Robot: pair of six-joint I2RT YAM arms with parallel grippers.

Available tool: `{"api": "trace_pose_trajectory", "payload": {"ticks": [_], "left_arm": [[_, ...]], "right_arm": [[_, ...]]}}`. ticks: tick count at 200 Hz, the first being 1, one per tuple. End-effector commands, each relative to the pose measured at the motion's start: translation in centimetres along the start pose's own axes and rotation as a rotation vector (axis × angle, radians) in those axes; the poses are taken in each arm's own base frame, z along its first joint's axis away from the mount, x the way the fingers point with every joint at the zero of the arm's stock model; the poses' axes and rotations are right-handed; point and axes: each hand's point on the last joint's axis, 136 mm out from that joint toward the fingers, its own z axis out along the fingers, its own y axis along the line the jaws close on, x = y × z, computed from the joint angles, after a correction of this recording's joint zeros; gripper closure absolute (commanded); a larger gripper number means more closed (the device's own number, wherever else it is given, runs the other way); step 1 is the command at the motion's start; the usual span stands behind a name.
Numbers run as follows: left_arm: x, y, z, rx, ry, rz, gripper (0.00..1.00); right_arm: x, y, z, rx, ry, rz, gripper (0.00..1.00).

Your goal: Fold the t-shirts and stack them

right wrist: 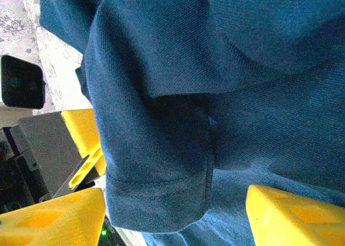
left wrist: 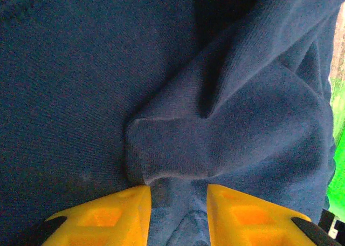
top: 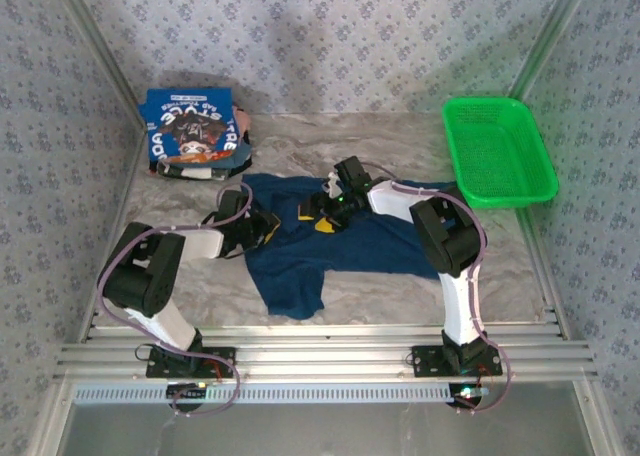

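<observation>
Marbled table [top: 400,296] holds folded blue t-shirt [top: 192,128], lettering [top: 190,109] unreadable.

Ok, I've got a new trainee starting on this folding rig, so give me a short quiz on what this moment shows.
1. True or false: a folded shirt lies in the green basket.
2. Where is the folded bright blue t-shirt? A) at the far left corner of the table B) in the basket C) at the near edge.
3. What cloth lies between the fingers of the left hand and of the right hand?
Key: 1 false; 2 A; 3 the navy t-shirt.
</observation>
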Motion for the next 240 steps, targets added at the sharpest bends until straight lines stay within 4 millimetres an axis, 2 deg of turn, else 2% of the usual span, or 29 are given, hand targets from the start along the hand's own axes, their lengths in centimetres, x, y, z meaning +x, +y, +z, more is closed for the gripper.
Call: {"api": "trace_pose_trajectory", "payload": {"ticks": [1, 37, 65, 93, 114, 134, 180, 240], "left_arm": [[0.0, -0.2, 0.5, 0.003, 0.016, -0.005, 0.68], [0.6, -0.6, 1.3, 0.003, 0.036, -0.009, 0.77], [0.4, -0.6, 0.8, -0.005, 0.030, -0.007, 0.88], [0.1, -0.5, -0.3, -0.018, 0.021, 0.000, 0.96], [0.1, -0.1, -1.2, -0.036, 0.017, 0.009, 0.97], [0.0, 0.4, -1.7, -0.040, 0.011, 0.005, 0.98], [-0.2, 0.9, -2.8, -0.044, -0.007, -0.007, 1.00], [-0.4, 0.9, -4.1, -0.030, 0.003, -0.011, 1.00]], "right_arm": [[-0.1, 0.6, 0.6, -0.018, 0.017, 0.006, 0.30], [-0.3, 0.7, 1.2, -0.021, 0.023, 0.020, 0.42], [-0.4, 0.8, 1.3, -0.017, 0.025, 0.022, 0.53], [-0.6, 0.6, 0.9, 0.008, 0.016, 0.017, 0.72], [-0.6, 0.7, 0.4, 0.026, 0.011, 0.004, 0.87], [-0.5, 0.9, 0.3, 0.024, 0.020, -0.002, 0.95], [0.3, 0.0, -1.3, 0.140, 0.032, -0.040, 0.97], [1.1, -1.1, -3.5, 0.327, 0.049, -0.196, 0.97]]}}
